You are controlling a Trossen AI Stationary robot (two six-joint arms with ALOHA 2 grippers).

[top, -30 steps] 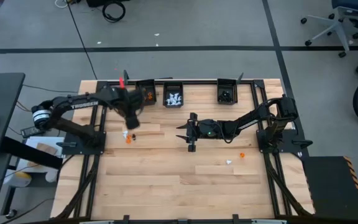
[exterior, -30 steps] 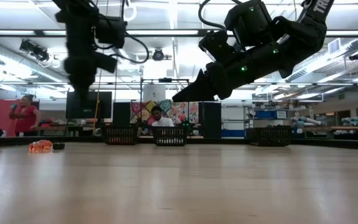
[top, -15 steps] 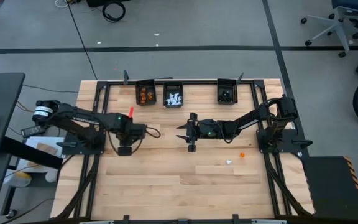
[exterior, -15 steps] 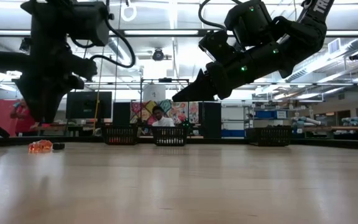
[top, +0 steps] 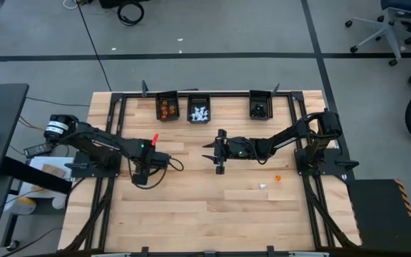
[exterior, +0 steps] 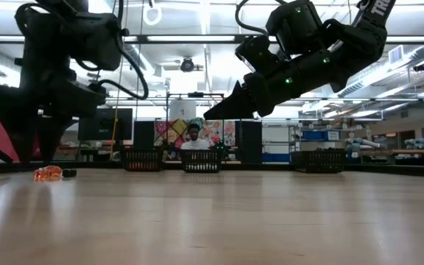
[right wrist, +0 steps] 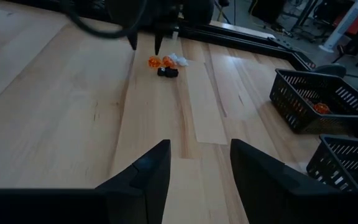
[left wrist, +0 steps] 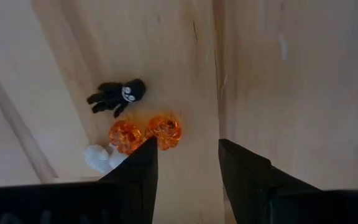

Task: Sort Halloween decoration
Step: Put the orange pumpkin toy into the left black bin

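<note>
We see the left gripper (left wrist: 185, 158), fingers apart and empty, above four trinkets: two orange (left wrist: 146, 132), one black (left wrist: 117, 95), one white (left wrist: 101, 158) (bare wood all round). The right gripper (right wrist: 199, 165) waits mid-table, open.

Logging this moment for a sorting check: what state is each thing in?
Left gripper: open, empty, over the small pile.
Right gripper: open, empty, above mid-table.
Two orange trinkets: loose on the table, side by side.
Black trinket: loose beside them.
Orange bin: holds orange pieces.
White bin: holds white pieces.
</note>
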